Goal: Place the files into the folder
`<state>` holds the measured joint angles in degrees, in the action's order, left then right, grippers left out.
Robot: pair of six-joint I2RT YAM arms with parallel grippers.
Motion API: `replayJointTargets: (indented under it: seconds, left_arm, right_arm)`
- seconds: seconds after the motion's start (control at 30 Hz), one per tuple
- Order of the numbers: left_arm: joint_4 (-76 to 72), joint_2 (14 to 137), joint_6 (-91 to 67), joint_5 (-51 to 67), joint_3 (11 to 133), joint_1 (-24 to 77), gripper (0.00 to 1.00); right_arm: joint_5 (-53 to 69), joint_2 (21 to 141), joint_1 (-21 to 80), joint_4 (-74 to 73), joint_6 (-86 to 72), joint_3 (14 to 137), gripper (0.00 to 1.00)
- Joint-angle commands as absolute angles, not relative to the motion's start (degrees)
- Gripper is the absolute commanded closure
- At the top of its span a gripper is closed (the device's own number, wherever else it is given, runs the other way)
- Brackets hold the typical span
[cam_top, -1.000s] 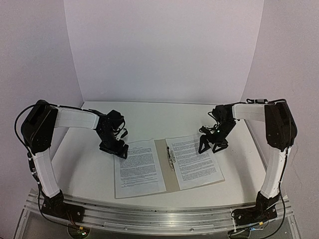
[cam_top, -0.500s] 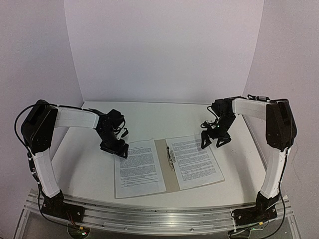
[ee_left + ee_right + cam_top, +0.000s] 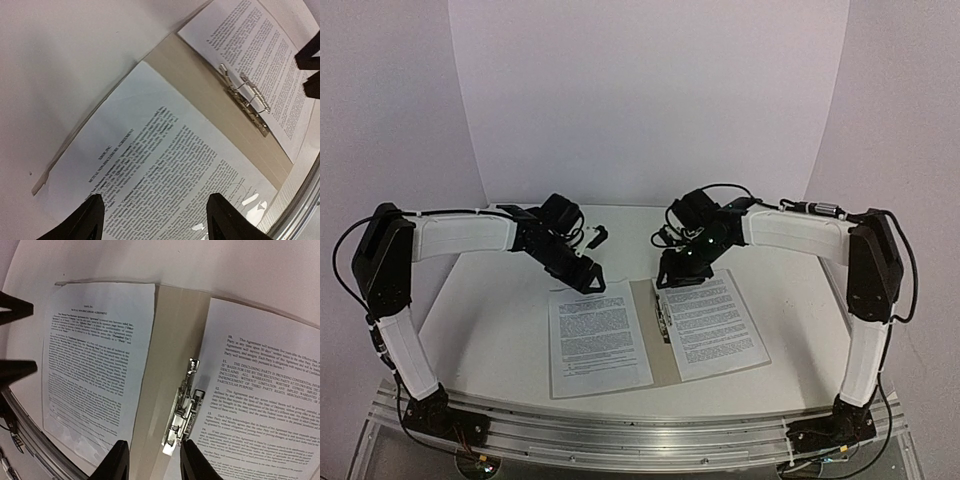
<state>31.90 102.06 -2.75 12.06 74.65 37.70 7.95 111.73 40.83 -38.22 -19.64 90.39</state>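
The tan folder (image 3: 643,345) lies open and flat on the table, its metal fastener (image 3: 663,322) along the spine. One of the files (image 3: 598,335) rests on its left flap, the other (image 3: 713,322) on its right flap. My left gripper (image 3: 588,280) hovers open over the far edge of the left sheet (image 3: 165,165), nothing between its fingers (image 3: 92,217). My right gripper (image 3: 677,278) hangs above the far end of the spine (image 3: 170,355), jaws apart and empty, with the fastener (image 3: 182,415) just ahead of its fingertips (image 3: 197,462).
White walls enclose the table at the back and both sides. The aluminium rail (image 3: 620,430) with the arm bases runs along the near edge. The two grippers are close together over the folder's far edge; the right one's fingers (image 3: 310,55) show in the left wrist view.
Both grippers have swung inward to the folder's far edge: the right one from beyond the right sheet's far corner to the spine, the left one rightward. The right jaws have narrowed.
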Motion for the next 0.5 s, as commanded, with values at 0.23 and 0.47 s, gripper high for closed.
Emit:
replayJointTargets:
  seconds: [0.23, 0.47]
  left_arm:
    - [26.19, 102.25, -3.32, 15.44, 73.38, 40.41, 0.31]
    - [26.36, 101.15, -3.18, 14.24, 72.27, 40.37, 0.31]
  right_arm:
    - [0.55, 124.32, 41.94, -31.36, -20.54, 101.77, 0.53]
    - [5.33, 130.28, 41.93, -31.54, -18.55, 105.86, 0.54]
